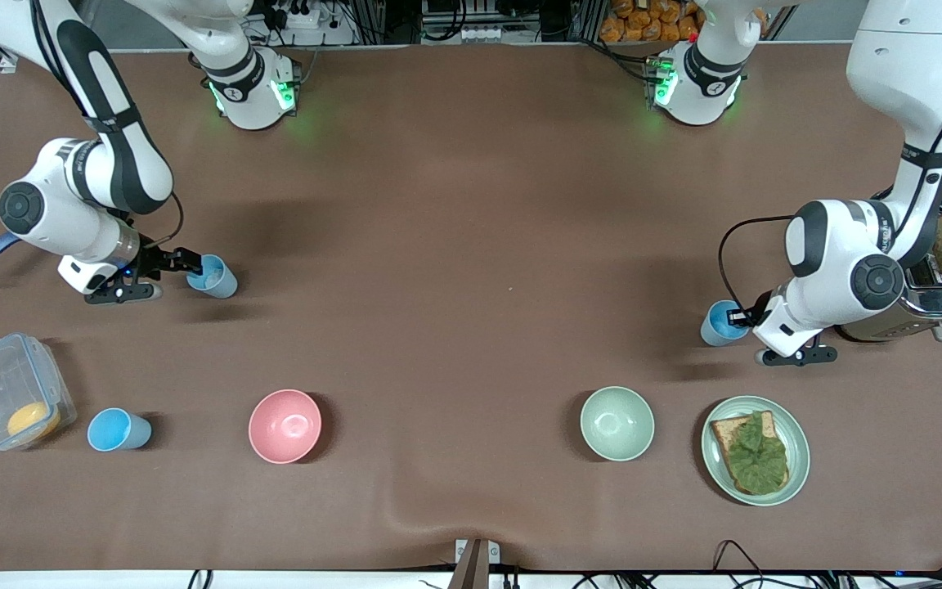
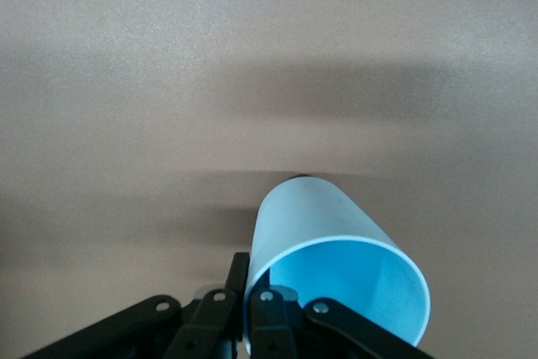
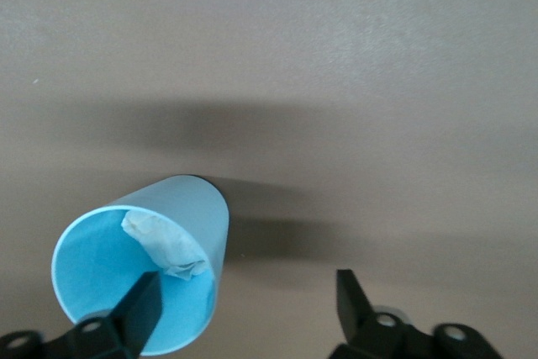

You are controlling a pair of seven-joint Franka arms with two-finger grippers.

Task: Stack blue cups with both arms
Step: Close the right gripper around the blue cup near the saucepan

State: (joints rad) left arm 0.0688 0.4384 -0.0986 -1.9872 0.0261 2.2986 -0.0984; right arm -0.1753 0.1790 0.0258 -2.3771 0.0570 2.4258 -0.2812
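Holding a light-blue tapered cup (image 1: 213,276): the left gripper.

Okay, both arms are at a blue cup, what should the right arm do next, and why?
Probably close the right gripper: its fingers are open, one inside the blue cup, one outside, straddling its wall. The left gripper already looks shut on the second blue cup.

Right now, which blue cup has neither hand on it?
The blue cup between the clear container and the pink bowl, nearest the front camera; the other two sit at the hands.
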